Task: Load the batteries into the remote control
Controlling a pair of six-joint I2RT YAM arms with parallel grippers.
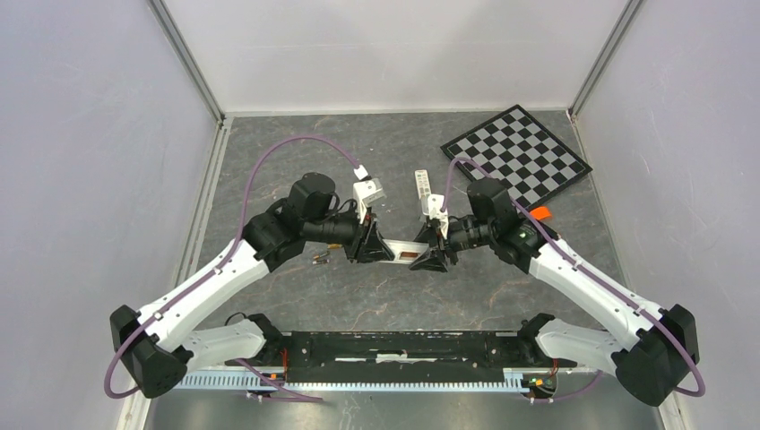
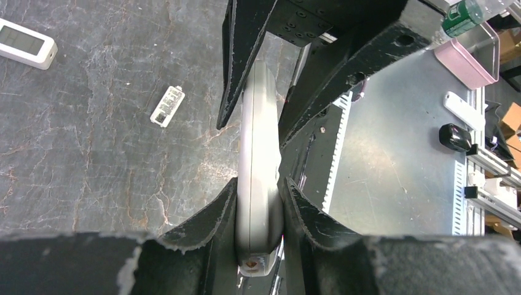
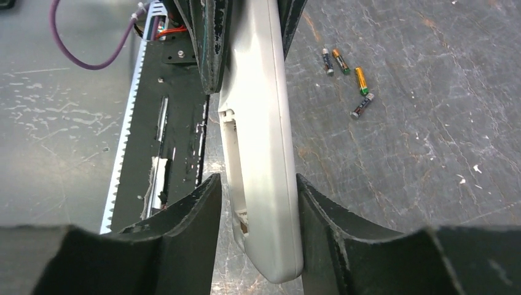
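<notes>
The grey table carries the batteries for the job, while I hold the remote control above it, turned on edge, likely so the open battery bay along its side stays reachable. It is a long, pale, rounded body. My left claw pinches one end firmly. My right claw flanks the other end, one finger against it, though I cannot tell if that pinch is complete. The batteries, small cylinders with brassy ends, lie loose on the table, well apart from the remote.

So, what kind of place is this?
Probably a robotics lab test cell: white panels enclose the grey table, a checkerboard lies in its far corner, and two robot arms stand at its near edge.
</notes>
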